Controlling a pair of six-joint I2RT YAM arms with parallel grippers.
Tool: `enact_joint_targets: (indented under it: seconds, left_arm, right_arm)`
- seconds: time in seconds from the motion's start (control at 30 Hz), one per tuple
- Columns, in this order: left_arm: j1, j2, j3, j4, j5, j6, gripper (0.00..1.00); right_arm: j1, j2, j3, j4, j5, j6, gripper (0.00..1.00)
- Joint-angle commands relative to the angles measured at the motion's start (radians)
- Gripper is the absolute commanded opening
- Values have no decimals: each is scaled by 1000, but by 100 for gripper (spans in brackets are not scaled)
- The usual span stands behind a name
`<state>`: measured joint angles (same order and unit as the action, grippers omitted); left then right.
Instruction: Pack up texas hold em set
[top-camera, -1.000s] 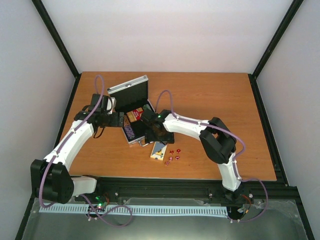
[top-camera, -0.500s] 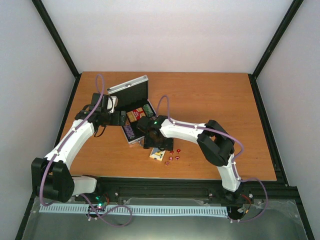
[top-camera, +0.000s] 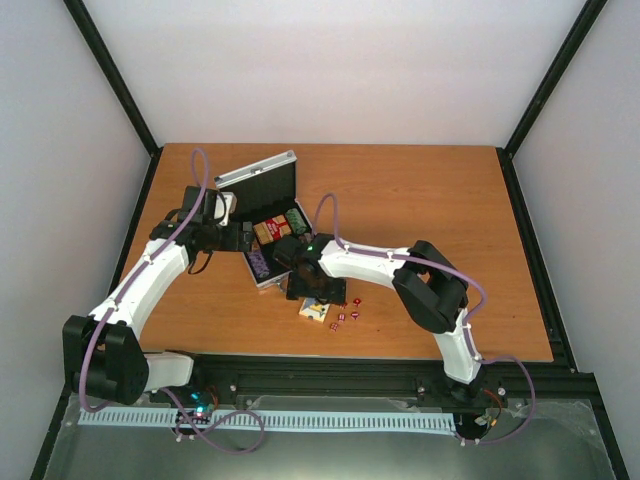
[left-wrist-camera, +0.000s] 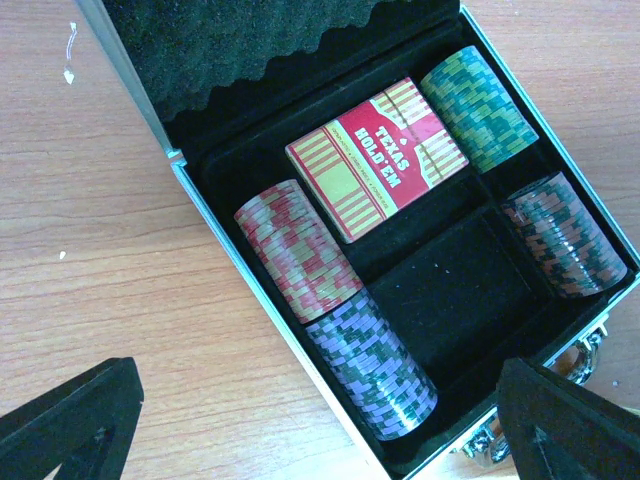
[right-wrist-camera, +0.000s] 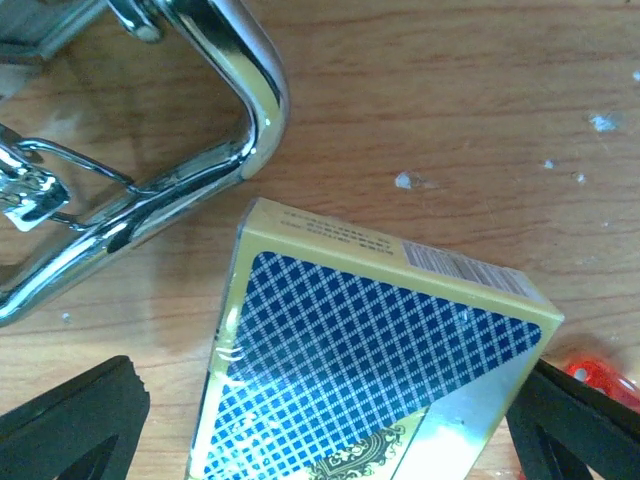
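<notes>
Left wrist camera looks down into the open briefcase (left-wrist-camera: 235, 165), a small silver aluminium case lined in black. Its lid (left-wrist-camera: 250, 40) stands raised and is padded with wavy black foam. Four chip stacks lie on their sides in the tray. A green stack (left-wrist-camera: 478, 108) and a dark red-and-black stack (left-wrist-camera: 563, 235) run along one side, and a red stack (left-wrist-camera: 297, 250) and a purple stack (left-wrist-camera: 372, 365) along the other. The red deck (left-wrist-camera: 378, 158), printed TEXAS HOLD'EM, lies flat in the middle slot nearer the lid. The empty slot (left-wrist-camera: 450, 290) next to it, nearer the handle, shows bare black lining. The left fingers (left-wrist-camera: 75, 420) are spread wide and hold nothing, poised over the case's handle side.

From the top external view, the case sits in the left half of the surface (top-camera: 430, 200), its lid toward the far edge. The blue-yellow deck (top-camera: 316, 310) lies on the wood outside the case, between it and the near edge. The tiny red dice (top-camera: 345, 310) are scattered just to the deck's right.

In the right wrist view that deck shows a blue diamond-check back with a yellow border under glossy wrap. It lies just beside the chrome handle (right-wrist-camera: 200, 130) without touching it. The right fingers (right-wrist-camera: 70, 420) are apart, one on each side of the deck, not closed on it. One of the dice shows beside the finger at the right of that view.
</notes>
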<state>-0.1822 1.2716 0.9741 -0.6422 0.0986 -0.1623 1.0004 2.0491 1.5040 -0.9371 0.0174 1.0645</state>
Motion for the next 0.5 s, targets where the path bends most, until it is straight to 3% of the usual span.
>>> enact_joint_targets:
  seconds: [0.0, 0.23, 0.3, 0.37, 0.47]
  left_arm:
    - [7, -15, 33, 19, 11, -9, 100]
    - [7, -25, 31, 12, 11, -11, 100]
    - [7, -32, 28, 12, 9, -11, 100]
    - [7, -35, 26, 8, 7, -11, 100]
    - [7, -41, 27, 1, 1, -10, 100]
  right_arm:
    - [10, 30, -21, 14, 0, 34, 98]
    - [11, 34, -73, 58, -18, 51, 80]
    - [11, 31, -79, 61, -17, 50, 67]
    - [12, 25, -84, 62, -17, 52, 45]
    - [12, 9, -79, 59, -15, 49, 42]
